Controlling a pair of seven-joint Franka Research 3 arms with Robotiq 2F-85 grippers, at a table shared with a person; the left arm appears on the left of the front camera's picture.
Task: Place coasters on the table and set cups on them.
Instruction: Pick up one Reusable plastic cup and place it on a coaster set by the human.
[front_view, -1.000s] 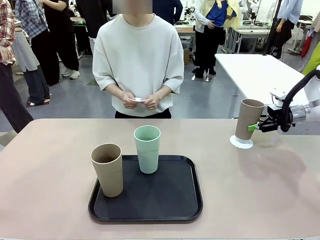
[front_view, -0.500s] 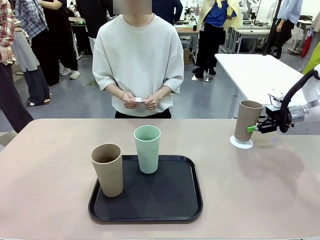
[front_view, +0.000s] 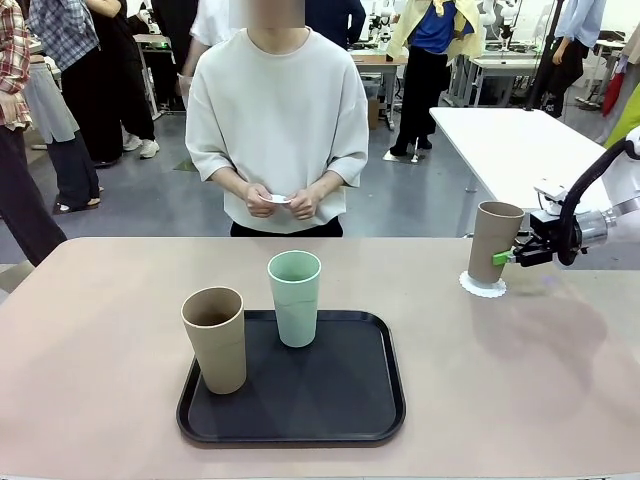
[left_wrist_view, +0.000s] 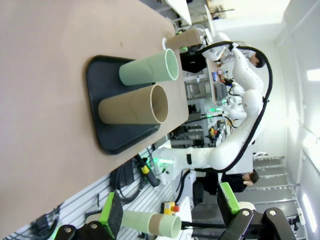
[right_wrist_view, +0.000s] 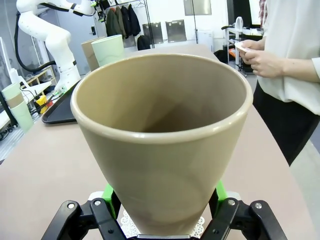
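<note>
Looking across from the front: your right gripper (front_view: 512, 257) holds a tan cup (front_view: 495, 240), being lowered onto a coaster (front_view: 482, 287) at the right end of the worktop (front_view: 100, 300). On the black tray (front_view: 350, 400) stand a second tan cup (front_view: 214, 340) and a mint cup (front_view: 294, 298).

Left wrist: your left gripper (left_wrist_view: 170, 212) is spread wide, well apart from the tray.

Right wrist: green pads (right_wrist_view: 107, 193) press on the tan cup low down on either side, just above the coaster's lace.

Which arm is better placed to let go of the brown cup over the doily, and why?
The right. Its gripper is closed on the brown cup, which is just over the doily, so it only needs to set it down and open. The left gripper is open and well away from that cup.
</note>
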